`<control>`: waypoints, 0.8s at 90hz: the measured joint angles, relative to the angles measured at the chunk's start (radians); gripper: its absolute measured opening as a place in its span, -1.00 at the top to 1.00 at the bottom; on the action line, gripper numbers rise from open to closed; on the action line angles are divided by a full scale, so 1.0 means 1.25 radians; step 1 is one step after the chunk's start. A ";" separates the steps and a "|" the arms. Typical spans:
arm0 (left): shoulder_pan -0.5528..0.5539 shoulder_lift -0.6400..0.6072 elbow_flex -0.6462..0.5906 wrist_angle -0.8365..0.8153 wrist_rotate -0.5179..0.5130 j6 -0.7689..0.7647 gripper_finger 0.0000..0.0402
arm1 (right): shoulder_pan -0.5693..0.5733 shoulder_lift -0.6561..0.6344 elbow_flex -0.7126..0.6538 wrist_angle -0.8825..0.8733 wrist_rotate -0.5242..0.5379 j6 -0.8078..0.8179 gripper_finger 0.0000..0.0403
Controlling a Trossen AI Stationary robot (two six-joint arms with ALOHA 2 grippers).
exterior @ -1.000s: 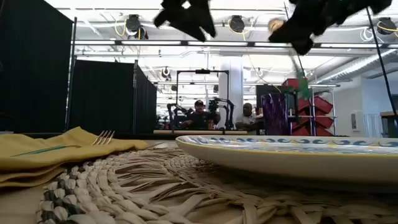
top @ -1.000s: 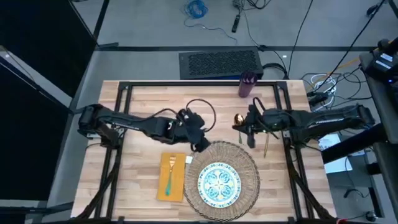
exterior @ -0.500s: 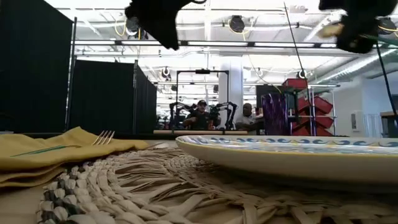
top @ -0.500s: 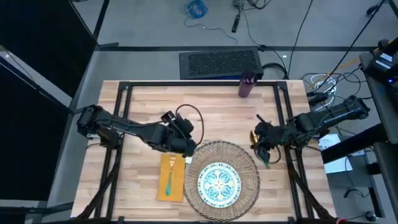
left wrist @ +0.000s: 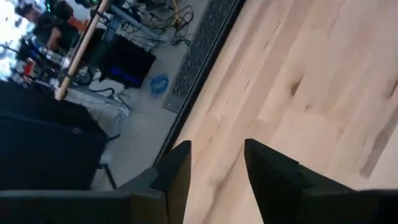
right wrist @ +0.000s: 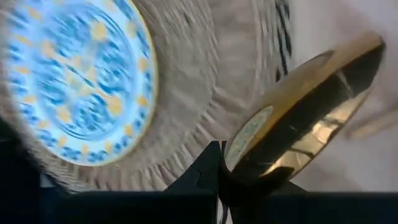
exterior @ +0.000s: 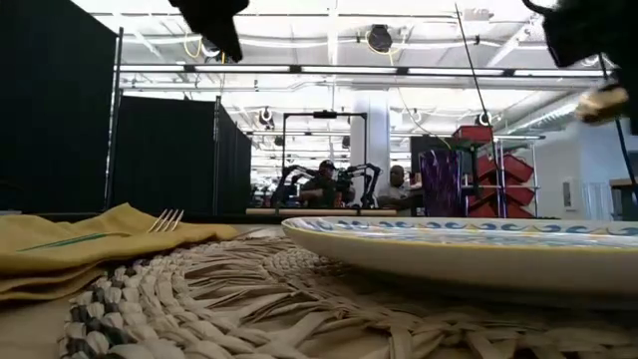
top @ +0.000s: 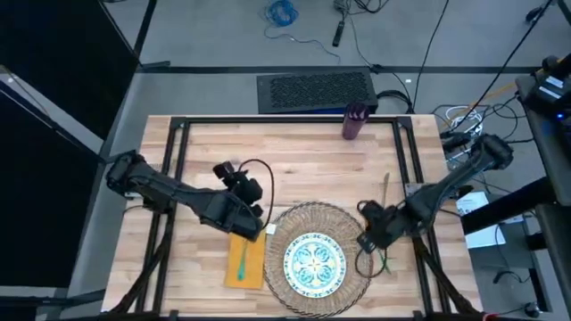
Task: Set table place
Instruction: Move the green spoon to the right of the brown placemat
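one spoon (right wrist: pixel 298 127) clamped in right end effector (top: pixel 373 236) beside placemat (top: pixel 357 234); left end effector (left wrist: pixel 214 171) parted.

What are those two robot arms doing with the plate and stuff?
They are setting a place at the table. The right gripper holds a gold spoon at the right edge of the woven mat, beside the blue plate. The left gripper is open and empty, near the yellow napkin with the fork on it. A knife and purple cup wait farther back.
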 joint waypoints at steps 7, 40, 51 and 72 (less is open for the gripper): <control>-0.014 -0.001 0.000 -0.027 0.000 0.000 0.32 | 0.027 0.036 0.000 -0.019 -0.027 0.064 1.00; -0.038 -0.005 0.000 -0.091 -0.039 0.041 0.32 | 0.079 0.117 0.000 -0.002 -0.151 0.276 1.00; -0.038 -0.005 0.000 -0.088 -0.044 0.047 0.32 | 0.083 0.133 0.000 0.014 -0.162 0.306 1.00; -0.038 -0.005 0.000 -0.085 -0.047 0.044 0.32 | 0.074 0.187 0.000 -0.010 -0.224 0.302 1.00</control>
